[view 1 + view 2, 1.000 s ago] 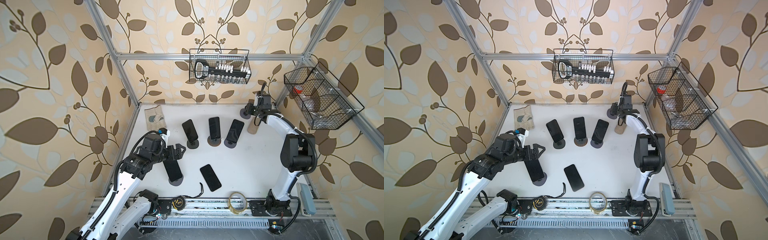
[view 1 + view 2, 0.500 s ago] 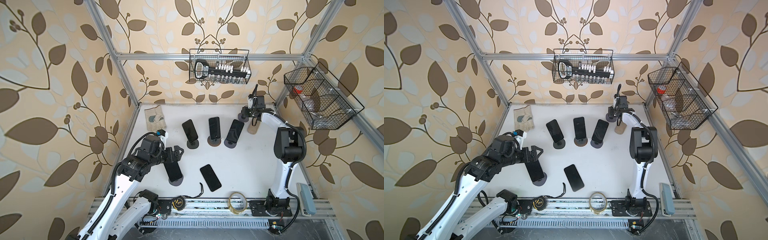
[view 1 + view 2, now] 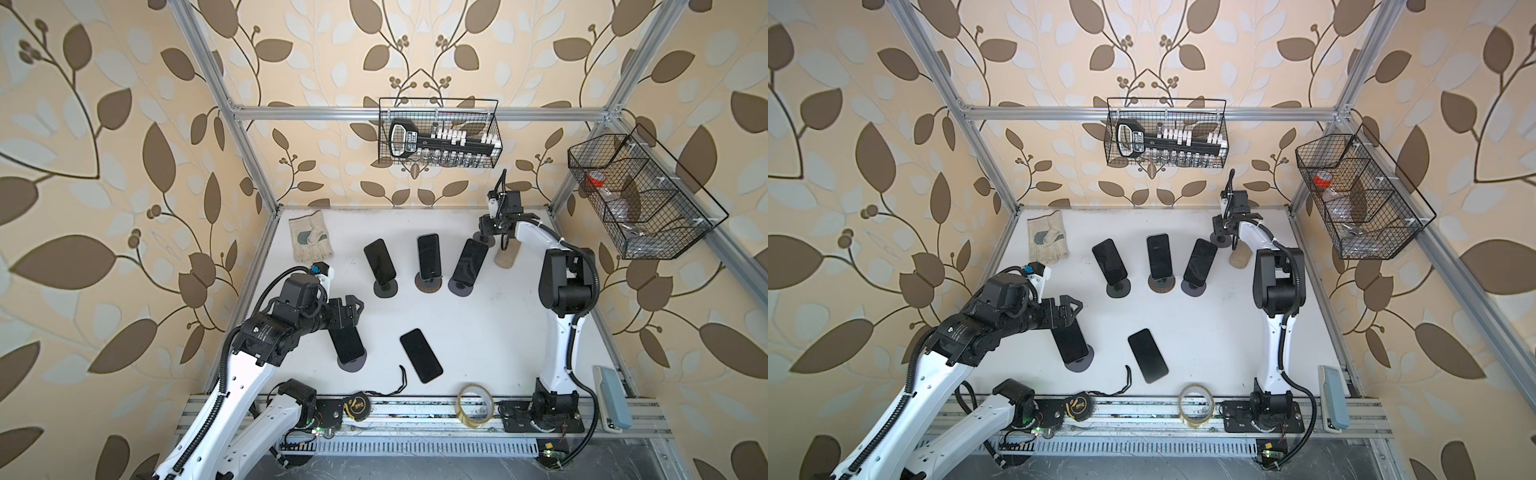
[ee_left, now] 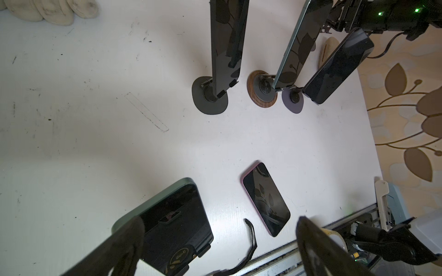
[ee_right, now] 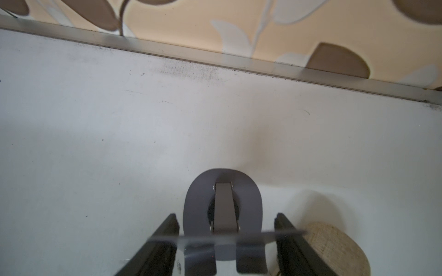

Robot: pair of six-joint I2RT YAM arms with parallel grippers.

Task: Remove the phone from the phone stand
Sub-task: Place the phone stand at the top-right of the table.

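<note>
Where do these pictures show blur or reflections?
Both top views: sharp; left wrist view: the flat phone mirrors wallpaper leaves, the left gripper's fingers are blurred; right wrist view: the near plate of the grey stand is smeared.

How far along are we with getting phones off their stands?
One phone lies flat on the table, and the right gripper is at an empty stand. The left gripper hangs open at the near stand's phone, not gripping. Three back-row phones sit on their stands.
</note>
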